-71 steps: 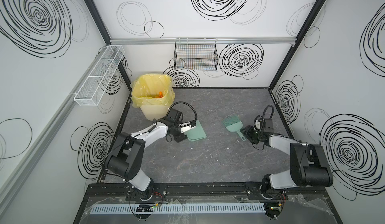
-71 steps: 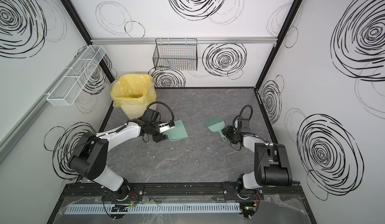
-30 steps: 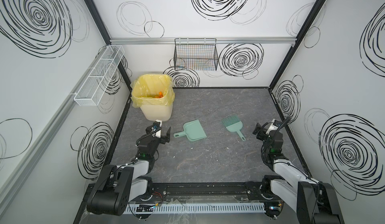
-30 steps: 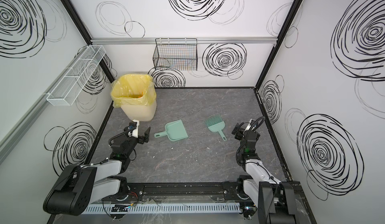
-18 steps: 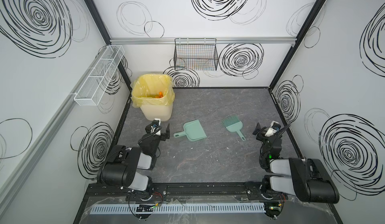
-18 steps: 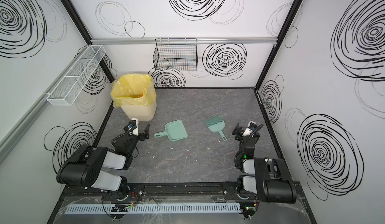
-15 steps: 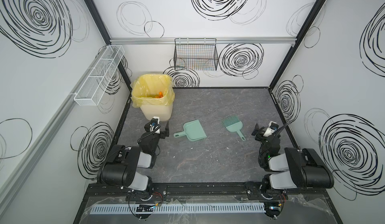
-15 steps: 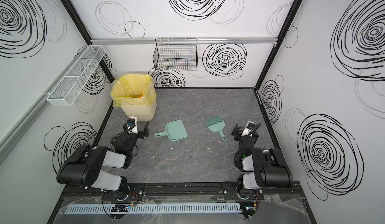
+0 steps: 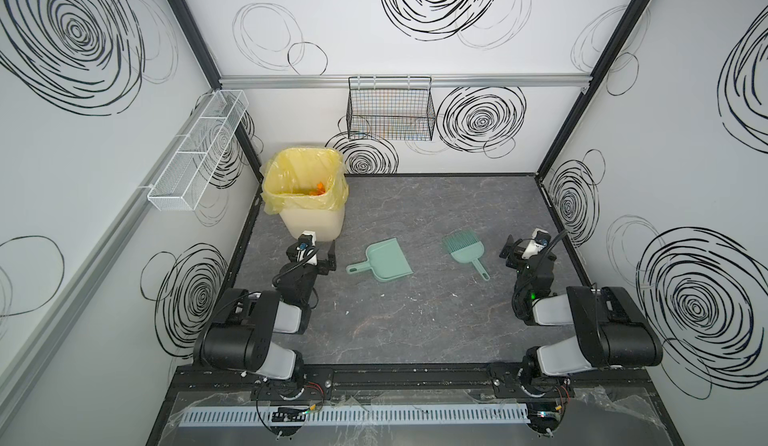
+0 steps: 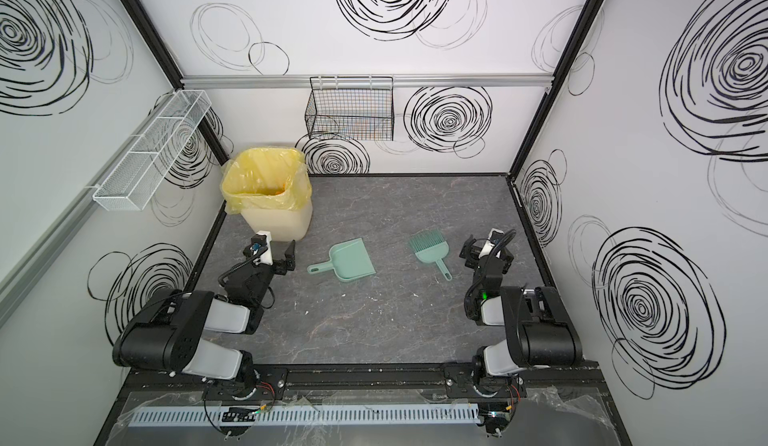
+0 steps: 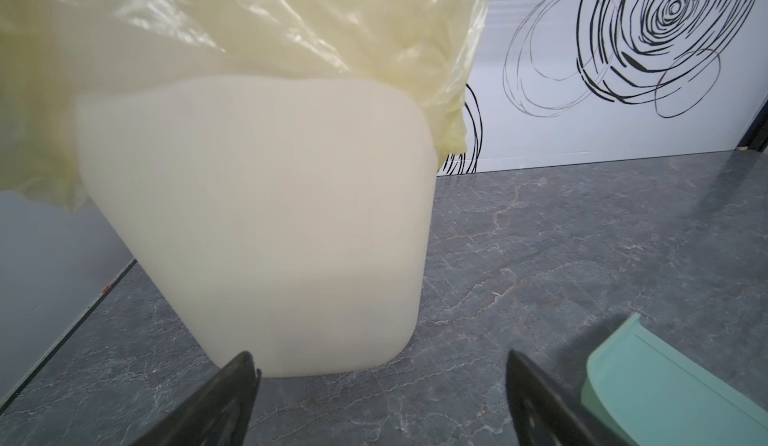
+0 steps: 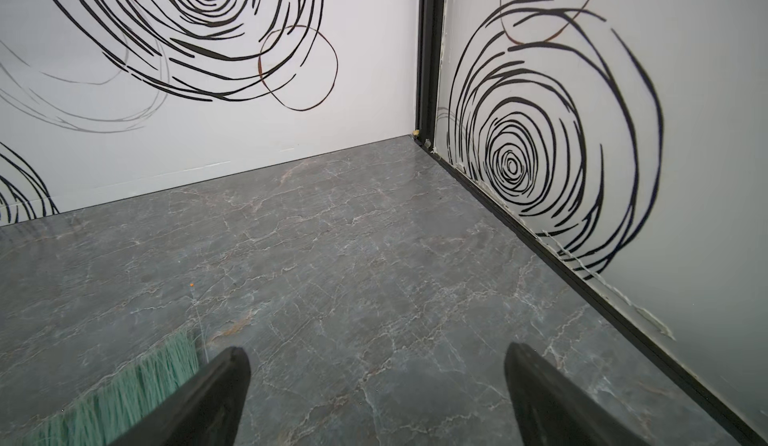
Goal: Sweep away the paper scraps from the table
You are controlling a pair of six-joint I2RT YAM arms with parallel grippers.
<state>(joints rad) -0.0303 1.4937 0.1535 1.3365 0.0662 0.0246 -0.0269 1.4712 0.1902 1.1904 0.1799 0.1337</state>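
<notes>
Left claw: I am holding it released, empty, just before the bin. Right claw: released, empty, hovering beside the brush. Paper scraps: orange ones are lying inside the bin. Dustpan, brush: lying on the bench, between claws.

I can read no text, label, brand, number or sign in any of my views. The black swirls on the walls are drawings, not lettering.
</notes>
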